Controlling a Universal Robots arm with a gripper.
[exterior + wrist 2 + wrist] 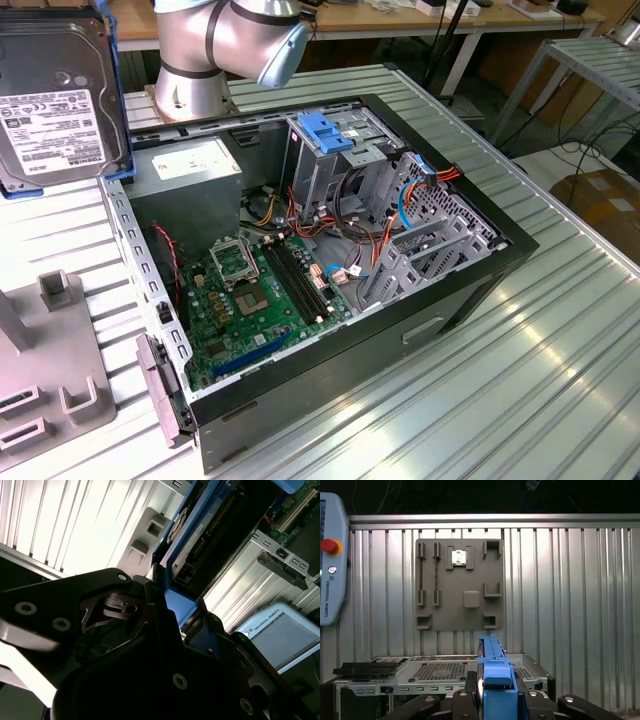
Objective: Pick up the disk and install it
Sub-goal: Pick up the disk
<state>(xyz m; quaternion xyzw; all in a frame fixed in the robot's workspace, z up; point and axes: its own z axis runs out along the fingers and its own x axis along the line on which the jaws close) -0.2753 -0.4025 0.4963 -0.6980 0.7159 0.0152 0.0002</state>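
An open computer case (470,290) lies on its side on the ribbed metal counter (530,390). Inside it are a green motherboard (250,290), a grey power supply box (185,175), a metal drive cage (345,170) topped by a blue clip (328,130), and loose orange and blue cables (400,205) beside the cage.

The disk (55,95) hangs in the air at the exterior view's left, outside the case and well apart from the cage. In the first wrist view the black jaws are clamped on the disk's blue frame.

A grey holder plate (45,385) sits on the counter just beside the case, and a control tablet (330,560) lies nearby.
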